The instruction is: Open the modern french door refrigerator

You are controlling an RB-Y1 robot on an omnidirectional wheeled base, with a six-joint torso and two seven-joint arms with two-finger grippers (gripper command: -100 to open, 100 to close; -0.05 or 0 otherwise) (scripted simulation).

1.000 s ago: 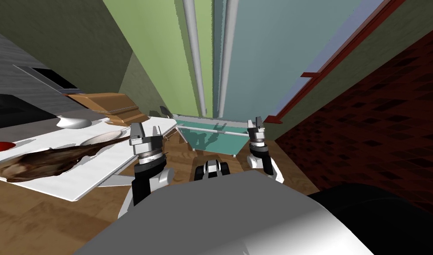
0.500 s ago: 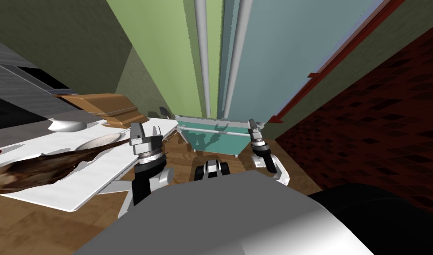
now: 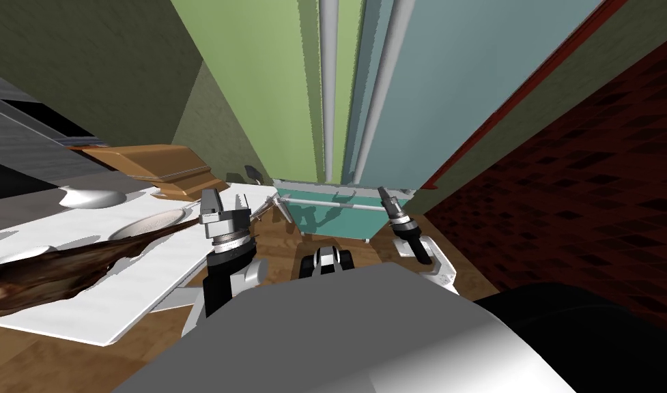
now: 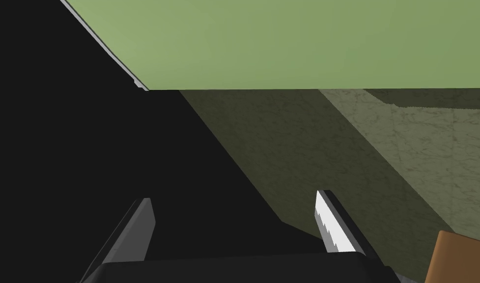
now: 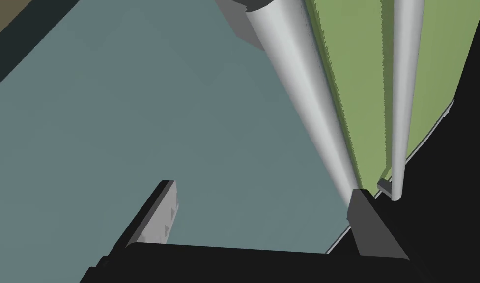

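Head view, looking steeply down: a tall two-door refrigerator [image 3: 420, 102] rises straight ahead. Its pale green left door [image 3: 270, 89] and blue-grey right door [image 3: 455, 75] meet at a narrow seam. A long light grey bar runs along each side of that seam: the left door's handle [image 3: 328, 89] and the right door's handle [image 3: 386, 89]. Below the doors is a teal bottom drawer [image 3: 332, 217] with a thin horizontal grey rail [image 3: 325, 202].

The right gripper [image 3: 382, 193] is raised in front of the refrigerator's lower right corner, level with the drawer's top edge, and points up at the right door. In the right wrist view its two fingers stand wide apart with nothing between them, and the blue-grey door lies behind the gap. The right door's handle runs down to the tip of one finger; whether they touch cannot be told.

The left gripper [image 3: 226, 202] is held up off the refrigerator's lower left corner. In the left wrist view its fingers are spread wide and grip nothing, with a dull olive wall [image 4: 293, 147] beyond them.

Left of the refrigerator stands a flat white table [image 3: 120, 293] bearing a ragged dark brown object [image 3: 59, 266] and white dishes [image 3: 147, 222]. A tan wooden box [image 3: 161, 167] stands at the far edge of the table. Right of the refrigerator is a dark red tiled wall [image 3: 584, 184].
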